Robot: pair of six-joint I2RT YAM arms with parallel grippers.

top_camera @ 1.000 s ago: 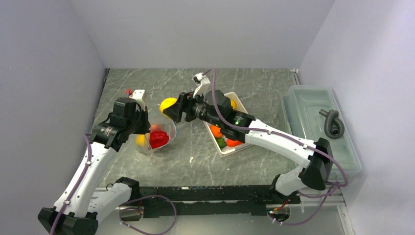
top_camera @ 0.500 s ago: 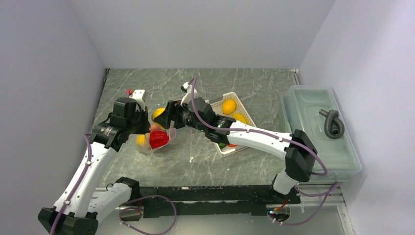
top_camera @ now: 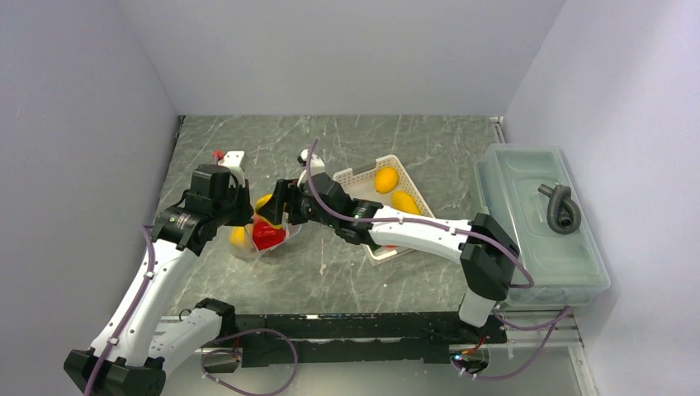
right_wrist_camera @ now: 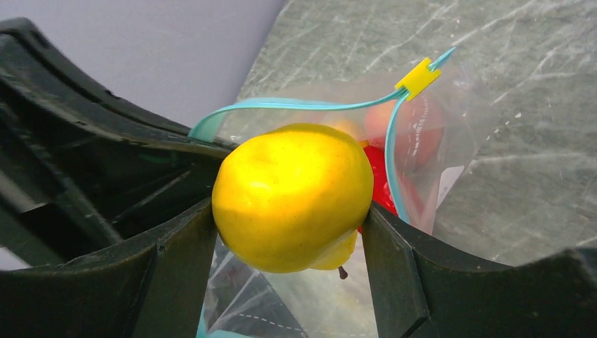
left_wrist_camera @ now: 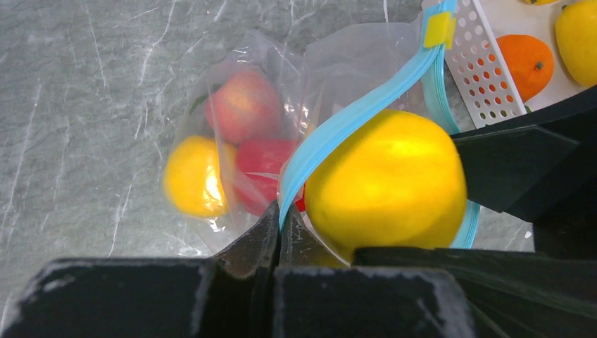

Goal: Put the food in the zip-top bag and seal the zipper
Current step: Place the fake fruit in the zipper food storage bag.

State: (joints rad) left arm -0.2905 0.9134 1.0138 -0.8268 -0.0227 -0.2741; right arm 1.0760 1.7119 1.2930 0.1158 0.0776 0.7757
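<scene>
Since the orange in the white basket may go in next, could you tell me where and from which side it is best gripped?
Probably across its round middle, straight down from above. The orange lies inside the white perforated basket, whose walls hinder a sideways approach, and a yellow lemon sits close beside it, so pinch clear of that side.
</scene>
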